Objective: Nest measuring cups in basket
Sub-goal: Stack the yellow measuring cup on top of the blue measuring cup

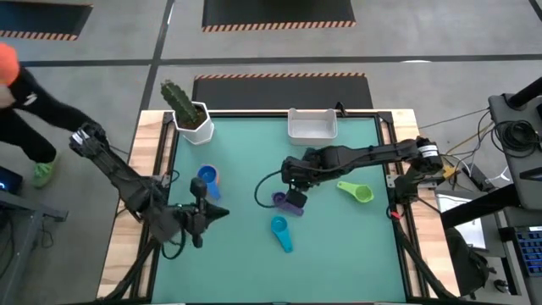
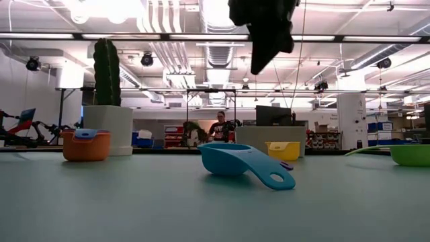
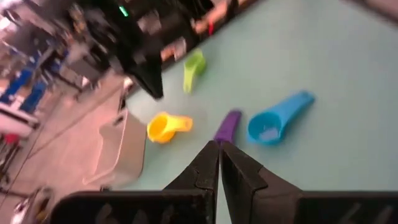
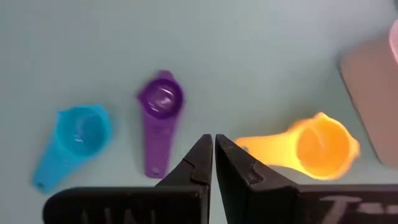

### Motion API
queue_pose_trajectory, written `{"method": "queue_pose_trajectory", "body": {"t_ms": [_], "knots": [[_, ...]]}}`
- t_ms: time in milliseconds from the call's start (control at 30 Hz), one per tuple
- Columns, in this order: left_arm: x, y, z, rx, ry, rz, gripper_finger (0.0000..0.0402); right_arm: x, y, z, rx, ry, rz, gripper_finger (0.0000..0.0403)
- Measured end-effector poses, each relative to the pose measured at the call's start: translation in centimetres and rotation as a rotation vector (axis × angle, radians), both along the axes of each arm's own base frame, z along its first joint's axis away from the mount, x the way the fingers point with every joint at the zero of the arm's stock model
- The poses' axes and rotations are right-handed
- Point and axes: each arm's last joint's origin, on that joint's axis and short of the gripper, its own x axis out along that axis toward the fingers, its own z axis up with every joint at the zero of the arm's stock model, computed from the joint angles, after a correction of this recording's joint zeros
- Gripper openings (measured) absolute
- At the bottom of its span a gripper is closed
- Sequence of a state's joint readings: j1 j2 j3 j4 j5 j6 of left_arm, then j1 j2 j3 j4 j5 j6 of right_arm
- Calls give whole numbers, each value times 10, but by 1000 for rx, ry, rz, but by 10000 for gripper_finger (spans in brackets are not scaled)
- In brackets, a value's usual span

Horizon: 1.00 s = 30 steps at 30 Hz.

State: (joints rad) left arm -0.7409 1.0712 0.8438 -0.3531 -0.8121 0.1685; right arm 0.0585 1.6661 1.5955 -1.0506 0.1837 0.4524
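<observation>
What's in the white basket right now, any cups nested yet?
Empty. In the high view the basket shows only its bare white floor; the teal cup and green cup lie out on the mat.

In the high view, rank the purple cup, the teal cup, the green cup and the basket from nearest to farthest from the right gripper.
From the right gripper, fingers shut:
1. purple cup: right beside the fingers, on the left arm's side.
2. teal cup: toward the table's near edge.
3. green cup: under the right arm's forearm side.
4. basket: at the far edge.
</observation>
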Motion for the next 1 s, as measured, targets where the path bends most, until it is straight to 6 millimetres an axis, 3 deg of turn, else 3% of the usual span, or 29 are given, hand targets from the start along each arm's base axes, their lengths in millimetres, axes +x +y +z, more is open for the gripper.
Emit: {"method": "queue_pose_trajectory", "body": {"t_ms": [167, 400, 700, 1000], "knots": [[-14, 16, -9, -52, -152, -21, 0, 5, -9, -13, 4, 39, -42, 9], [-31, 32, -16, -67, -222, -8, 0, 7, -33, -21, 30, 57, -181, 19], [-40, 41, -21, -50, -235, 48, 0, 4, -63, -25, 51, 54, -322, 105], [-40, 42, -22, -44, -226, 51, 0, 6, -82, -61, 49, 94, -384, 163]]}}
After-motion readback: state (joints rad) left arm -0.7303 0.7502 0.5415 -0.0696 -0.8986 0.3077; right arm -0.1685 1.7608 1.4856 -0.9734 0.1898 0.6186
